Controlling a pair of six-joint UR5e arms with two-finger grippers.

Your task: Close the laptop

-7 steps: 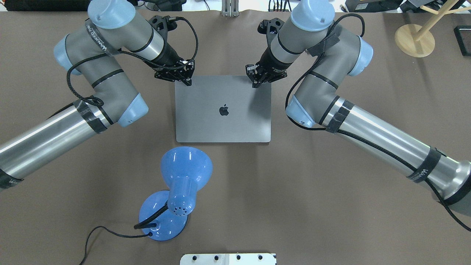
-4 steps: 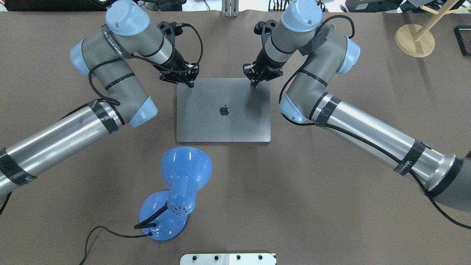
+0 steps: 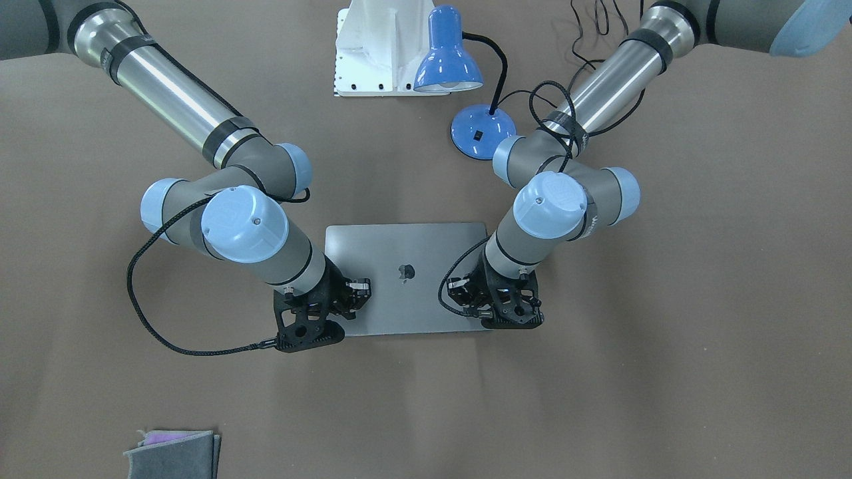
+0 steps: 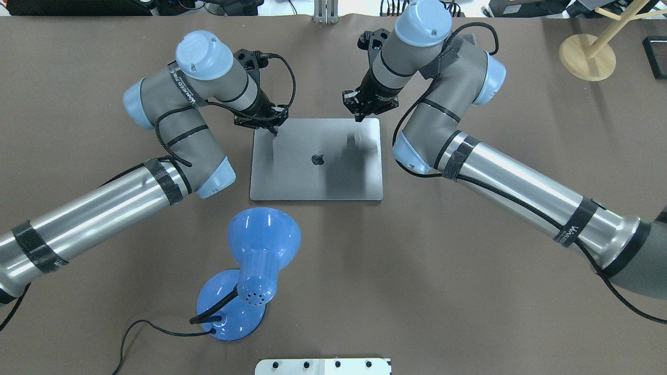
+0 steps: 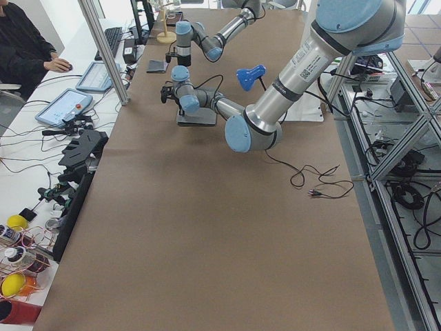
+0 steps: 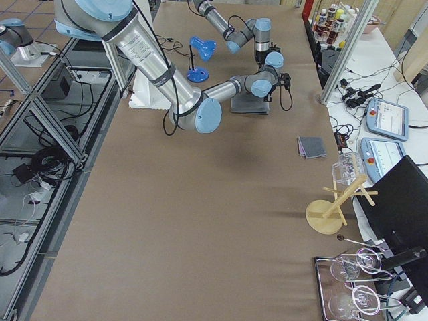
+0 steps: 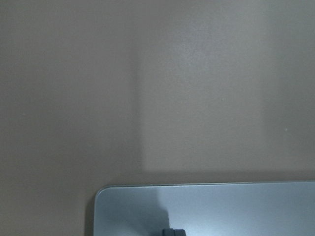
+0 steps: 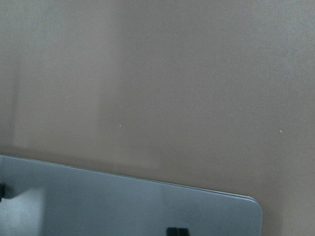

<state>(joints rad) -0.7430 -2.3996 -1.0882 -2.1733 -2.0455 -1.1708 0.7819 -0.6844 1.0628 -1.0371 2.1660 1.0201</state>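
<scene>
Pressing down with my left fingers [image 4: 273,130] and right fingers [image 4: 358,117], both seemingly pinched shut, on the flat laptop [image 4: 316,159] lying on the worktop [image 4: 469,260] nearer its far edge, I should push evenly and gently, avoiding sliding it

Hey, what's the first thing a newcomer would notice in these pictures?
Two arms bend over a grey laptop at the table's middle, with the left gripper and right gripper at the lid's corners farthest from the robot. The lid looks down or nearly so. A bright blue lamp stands on the robot's side of it.
</scene>
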